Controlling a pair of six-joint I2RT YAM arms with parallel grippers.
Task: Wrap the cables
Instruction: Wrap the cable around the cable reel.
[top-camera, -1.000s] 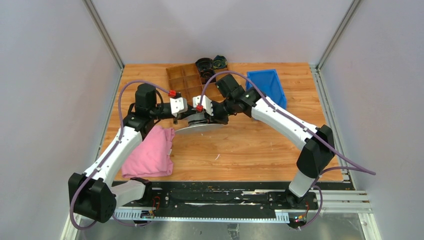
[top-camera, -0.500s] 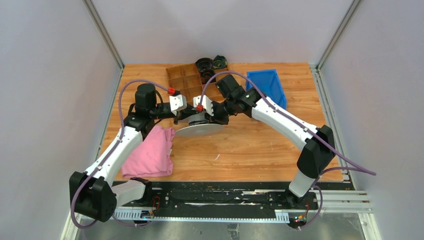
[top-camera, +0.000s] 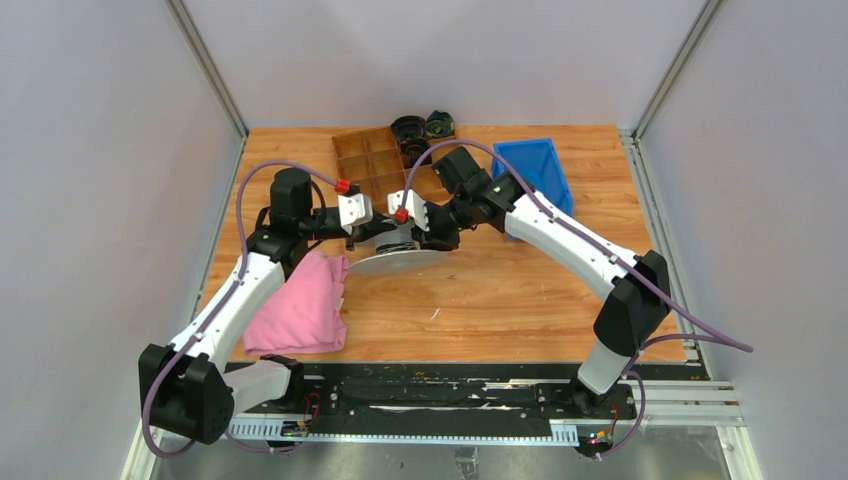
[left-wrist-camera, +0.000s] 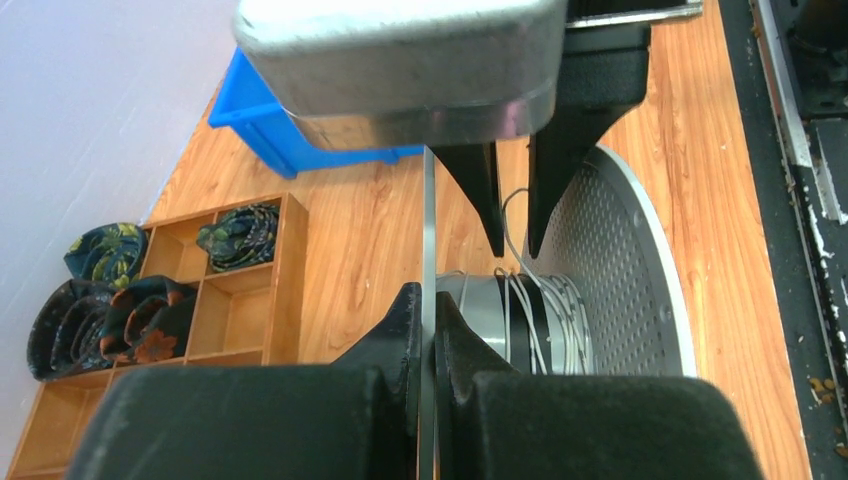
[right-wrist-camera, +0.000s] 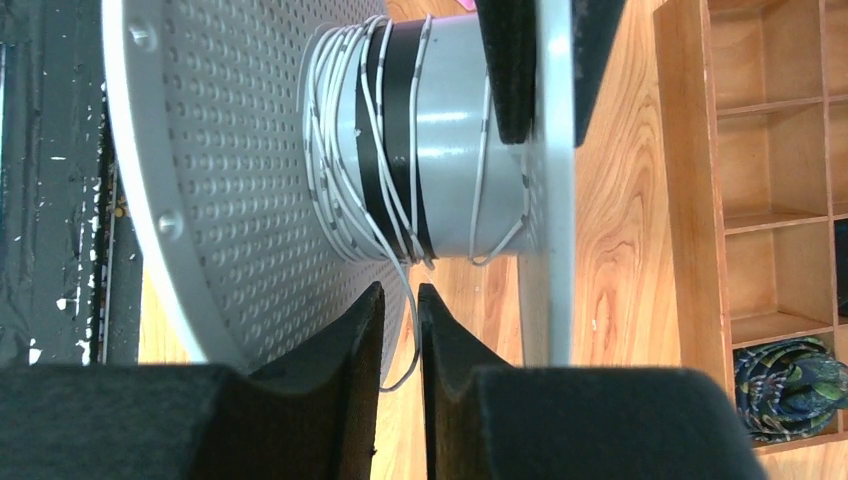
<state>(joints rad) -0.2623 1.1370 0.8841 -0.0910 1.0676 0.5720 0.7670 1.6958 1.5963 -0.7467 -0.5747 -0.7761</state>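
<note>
A grey spool (top-camera: 398, 258) with a perforated flange (right-wrist-camera: 220, 180) is held up above mid-table. The thin white-grey cables (right-wrist-camera: 345, 150) are wound in several turns round its hub (left-wrist-camera: 475, 310). My left gripper (left-wrist-camera: 428, 320) is shut on the edge of the spool's thin second flange (left-wrist-camera: 428, 220). My right gripper (right-wrist-camera: 400, 300) faces it from the other side, its jaws a narrow gap apart. The cable's loose end (right-wrist-camera: 410, 330) hangs through that gap, wider than the wire, and curls below it. In the top view both grippers meet over the spool, left (top-camera: 368, 236) and right (top-camera: 414, 238).
A wooden divider tray (top-camera: 375, 165) stands behind the spool, with dark coiled bundles (top-camera: 420, 127) at its far end. A blue bin (top-camera: 535, 172) sits at the back right. A pink cloth (top-camera: 300, 305) lies under the left arm.
The right gripper's jaws have parted slightly. Both arms and the spool have hardly moved.
</note>
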